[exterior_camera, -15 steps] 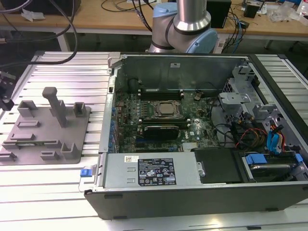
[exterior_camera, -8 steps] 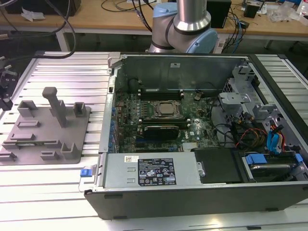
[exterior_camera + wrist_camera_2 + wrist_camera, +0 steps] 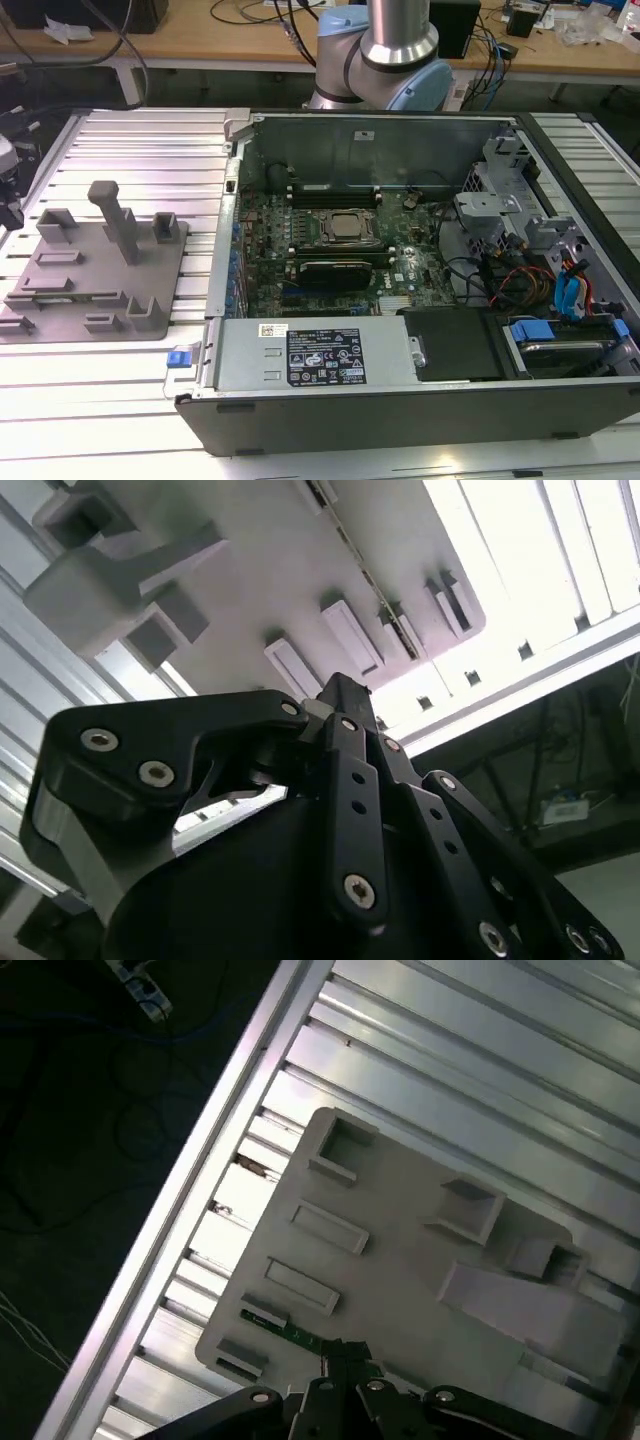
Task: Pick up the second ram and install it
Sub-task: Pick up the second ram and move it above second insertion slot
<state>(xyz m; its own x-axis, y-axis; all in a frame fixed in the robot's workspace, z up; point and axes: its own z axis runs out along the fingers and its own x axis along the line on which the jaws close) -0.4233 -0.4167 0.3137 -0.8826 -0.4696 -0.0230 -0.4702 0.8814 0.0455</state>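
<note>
Gripper (image 3: 338, 1348), jaws together & empty, hovers over grey plastic pegged tray (image 3: 100, 268) at exterior view's left, tip near second ram (image 3: 285, 1327), slim flat green circuit-board stick in tray slot; approach step, pick not yet done, grasp prob. needs jaws apart, squared across stick's thin edge.

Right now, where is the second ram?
In the first wrist view, the second ram lies in the grey tray, along one edge beside the rectangular slots, right next to the gripper.
</note>
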